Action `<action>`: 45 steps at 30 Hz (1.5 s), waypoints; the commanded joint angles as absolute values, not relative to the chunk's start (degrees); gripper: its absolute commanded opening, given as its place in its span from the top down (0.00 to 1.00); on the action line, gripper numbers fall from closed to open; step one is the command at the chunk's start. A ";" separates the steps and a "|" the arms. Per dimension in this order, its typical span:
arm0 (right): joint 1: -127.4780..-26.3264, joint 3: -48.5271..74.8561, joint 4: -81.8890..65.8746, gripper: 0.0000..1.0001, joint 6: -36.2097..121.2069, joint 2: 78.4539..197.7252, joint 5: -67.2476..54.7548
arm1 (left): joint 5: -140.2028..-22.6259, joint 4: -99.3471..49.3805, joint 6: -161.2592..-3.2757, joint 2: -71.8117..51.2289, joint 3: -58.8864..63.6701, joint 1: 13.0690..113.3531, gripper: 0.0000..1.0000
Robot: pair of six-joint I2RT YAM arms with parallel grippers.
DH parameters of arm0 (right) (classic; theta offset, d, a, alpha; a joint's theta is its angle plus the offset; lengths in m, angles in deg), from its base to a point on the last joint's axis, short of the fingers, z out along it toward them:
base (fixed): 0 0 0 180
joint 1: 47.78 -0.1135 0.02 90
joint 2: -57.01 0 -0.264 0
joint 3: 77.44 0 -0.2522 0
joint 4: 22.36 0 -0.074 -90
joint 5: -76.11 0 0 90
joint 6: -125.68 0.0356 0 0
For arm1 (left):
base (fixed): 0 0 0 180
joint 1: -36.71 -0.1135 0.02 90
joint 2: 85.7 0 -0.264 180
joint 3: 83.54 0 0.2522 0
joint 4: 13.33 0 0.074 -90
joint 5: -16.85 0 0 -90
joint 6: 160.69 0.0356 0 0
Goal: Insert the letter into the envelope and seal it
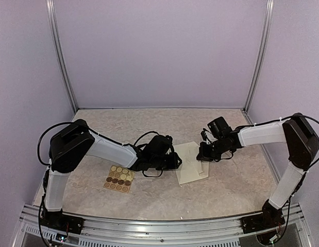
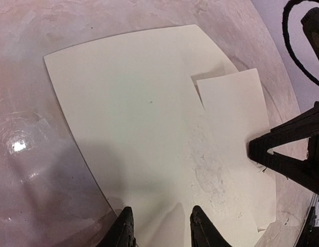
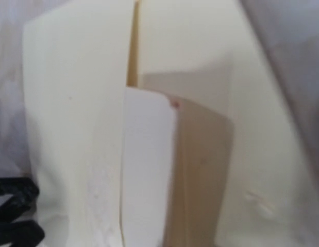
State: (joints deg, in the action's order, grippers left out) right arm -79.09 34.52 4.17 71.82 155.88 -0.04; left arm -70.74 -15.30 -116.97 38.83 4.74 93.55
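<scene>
Envelope [image 1: 191, 162] lies flat mid-counter [image 1: 149, 123], well clear of all edges. Left jaws stand part-open, fingertips [image 2: 126, 229] at its left edge, paper showing between them. Right jaws are closed, tip touching the edge of a pale sheet [image 2: 234, 134] that lies over the envelope's right side; cannot tell whether it is pinched. The arms crowd the envelope from both sides. Sticker card [image 1: 119, 178] lies to the left, apart. Open counter behind, up to the back wall [image 1: 159, 51].
</scene>
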 commanded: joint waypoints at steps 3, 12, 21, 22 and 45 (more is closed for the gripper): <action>-79.71 34.66 9.28 1.00 73.20 153.53 -6.45 | -70.01 -18.65 -117.45 40.71 4.14 94.01 0.65; -79.77 33.00 10.86 1.00 71.68 157.48 -4.74 | -70.02 -18.57 -117.23 40.34 4.05 93.97 0.65; -79.74 31.58 7.06 1.00 70.72 161.20 2.44 | -70.86 -17.95 -116.74 40.40 4.20 94.02 0.65; -79.76 31.52 6.64 1.00 70.61 161.50 3.14 | -70.89 -17.87 -116.70 40.42 4.22 94.06 0.65; -79.74 34.67 5.85 1.00 73.32 152.99 -2.03 | -68.21 -19.38 -116.21 38.73 3.39 94.37 0.65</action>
